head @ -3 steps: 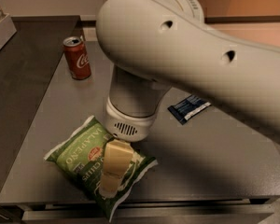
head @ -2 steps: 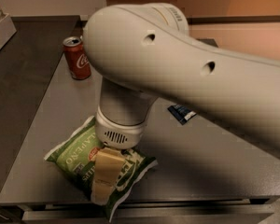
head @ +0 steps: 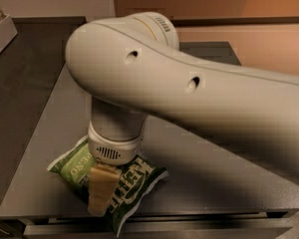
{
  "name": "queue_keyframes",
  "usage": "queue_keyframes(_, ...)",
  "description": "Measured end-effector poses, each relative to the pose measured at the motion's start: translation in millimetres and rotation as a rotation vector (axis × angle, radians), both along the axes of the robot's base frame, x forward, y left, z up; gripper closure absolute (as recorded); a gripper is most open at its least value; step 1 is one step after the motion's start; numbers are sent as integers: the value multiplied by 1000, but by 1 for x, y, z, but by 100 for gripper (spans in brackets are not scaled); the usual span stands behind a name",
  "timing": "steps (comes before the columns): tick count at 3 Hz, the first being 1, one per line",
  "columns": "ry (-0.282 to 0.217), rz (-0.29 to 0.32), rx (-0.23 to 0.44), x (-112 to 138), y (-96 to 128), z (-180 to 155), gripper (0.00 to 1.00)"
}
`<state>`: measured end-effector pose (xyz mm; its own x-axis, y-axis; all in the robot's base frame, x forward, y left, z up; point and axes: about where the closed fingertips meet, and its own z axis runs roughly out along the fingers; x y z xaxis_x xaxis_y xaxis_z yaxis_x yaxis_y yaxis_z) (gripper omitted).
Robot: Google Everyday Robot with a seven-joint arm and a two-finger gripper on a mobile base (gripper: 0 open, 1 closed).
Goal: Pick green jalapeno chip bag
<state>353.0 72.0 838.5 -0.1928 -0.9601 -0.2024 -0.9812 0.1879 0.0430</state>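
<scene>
Diff vs 0.7 s ago: the gripper (head: 102, 190) has slid a little toward the counter's left edge and come down a little at the green jalapeno chip bag (head: 134, 183). The bag hasn't moved. The arm (head: 199, 98) has swung further left and now blocks more of the counter's (head: 55, 128) middle and far side.

Gripper state: cannot tell (only its tan front face shows, lying flat over the bag's middle).

The bag is at the near edge of the counter, closer to the near-left corner. It lies flat, printed side up. Its long axis runs roughly along the near edge, skewed so one corner points at the left edge and another pokes out past the near edge. The white lettering runs diagonally, rising toward the far-right corner.

Just above the bag is the white wrist (head: 109, 153) with a vent grille, standing upright over it.

Further back, beyond the far-left corner, is a pale bin (head: 0, 31), cut off by the frame.
</scene>
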Motion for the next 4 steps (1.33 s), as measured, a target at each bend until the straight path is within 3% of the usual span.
queue_keyframes(2,-20,-21,-10,4,3,8,64)
queue_keyframes(3,-64,-11,2,10,6,30,87)
queue_keyframes(4,-121,13,16,19,9,58,100)
